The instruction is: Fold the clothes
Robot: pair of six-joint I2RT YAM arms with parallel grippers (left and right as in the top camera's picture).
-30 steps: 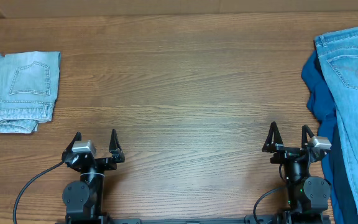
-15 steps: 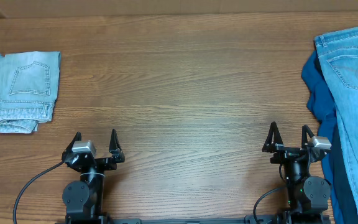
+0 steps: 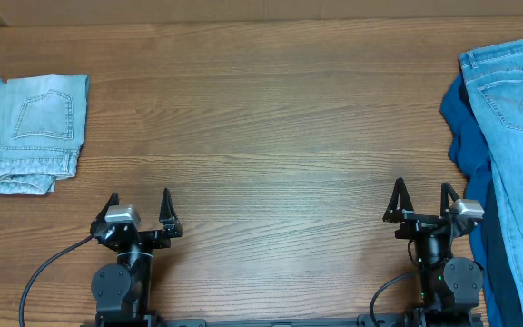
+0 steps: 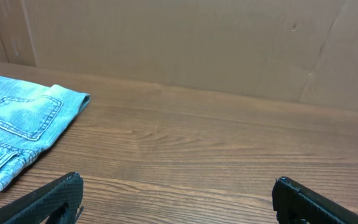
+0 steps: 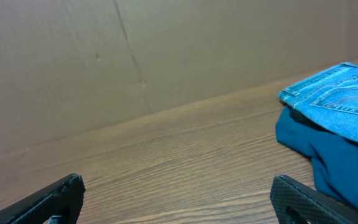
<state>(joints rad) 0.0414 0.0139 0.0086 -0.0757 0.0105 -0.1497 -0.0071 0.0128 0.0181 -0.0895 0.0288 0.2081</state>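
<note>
Wooden surface (image 3: 271,136), brown with grain running side to side, fills the overhead view. A plain cardboard wall (image 4: 166,43) closes it off far ahead of both sets of jaws. Long jeans (image 3: 516,109), mid-blue denim, lie stretched out ahead and to the outer right of the right jaws. The waistband is at the far end with one stitched back pocket face up, and the leg runs back past the right arm (image 3: 448,272) to the near edge. Deep-blue top (image 3: 466,136) sits rumpled beneath the long jeans. It shows along their inner side, the side nearer the right jaws, and trails back just beside the right arm's base. From the right wrist view both lie ahead and to the right, denim on top of the darker cloth. Pale jeans (image 3: 30,132), washed light blue, are a folded bundle well ahead and far to the left of the left jaws. A back pocket faces up and the layered edges face the near side; the left wrist view catches a corner of them at its left edge. Left arm (image 3: 121,282) is parked at the near edge, left jaws spread wide, only wood grain between the tips. Right jaws likewise gape wide over the wood, gripping nothing, well short of the clothes. Black cable (image 3: 48,268) loops out from the left arm's base, behind and left of the left jaws.
</note>
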